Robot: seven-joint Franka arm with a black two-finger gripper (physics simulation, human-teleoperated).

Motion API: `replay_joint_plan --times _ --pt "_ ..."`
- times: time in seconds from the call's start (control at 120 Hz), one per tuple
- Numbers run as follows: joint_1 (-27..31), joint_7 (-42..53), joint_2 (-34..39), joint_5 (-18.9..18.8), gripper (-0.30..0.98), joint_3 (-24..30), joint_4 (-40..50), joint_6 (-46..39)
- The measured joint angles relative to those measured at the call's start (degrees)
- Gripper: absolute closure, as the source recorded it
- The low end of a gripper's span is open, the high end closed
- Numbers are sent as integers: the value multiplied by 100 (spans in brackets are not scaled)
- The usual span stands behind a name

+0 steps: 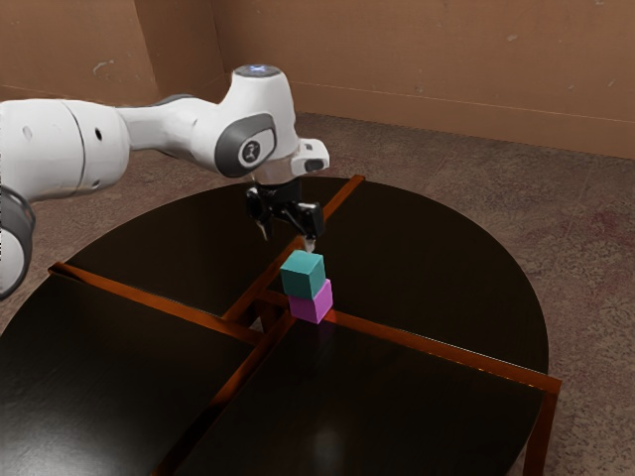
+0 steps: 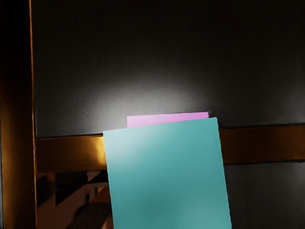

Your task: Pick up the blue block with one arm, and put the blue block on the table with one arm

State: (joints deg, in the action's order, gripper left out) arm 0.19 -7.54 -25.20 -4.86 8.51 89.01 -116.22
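gripper [image 1: 287,238] hangs w/ fingers apart above blue block [image 1: 303,274], which sits on pink block [image 1: 314,303], jutting past its top edge; prob. light, stiff, maybe slick, so best pinched mid-ht. on opp. sides.

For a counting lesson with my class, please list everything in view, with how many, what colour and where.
Blue block: one, teal-blue, on top of the pink block.
Pink block: one, pink-purple, under the blue block, near the table's middle.
Table: one, round, near-black top, under the blocks.
Wooden strips: several, orange-brown, running between the table's dark panels.
Floor: one, mottled grey-brown, around the table.
Walls: at least two faces, tan, behind the table.
Arm: one, white and grey, from the exterior view's left.
Gripper: one, black, open, higher than the blocks.
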Motion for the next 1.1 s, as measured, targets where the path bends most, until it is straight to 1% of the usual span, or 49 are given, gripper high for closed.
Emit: replay_joint_plan --times 0.117,0.35,0.467,0.625,0.75,1.1 --pt "-17 -413 36 210 0 -127 379 -119" --pt "-19 -952 19 272 0 -233 438 -113" --pt "-96 -1020 -116 271 0 -244 198 -114" --pt "-184 -994 -553 289 0 -314 -292 -117" --pt "-193 -950 -733 308 0 -386 -490 -119" --pt "-338 -846 -873 320 0 -394 -745 -115"
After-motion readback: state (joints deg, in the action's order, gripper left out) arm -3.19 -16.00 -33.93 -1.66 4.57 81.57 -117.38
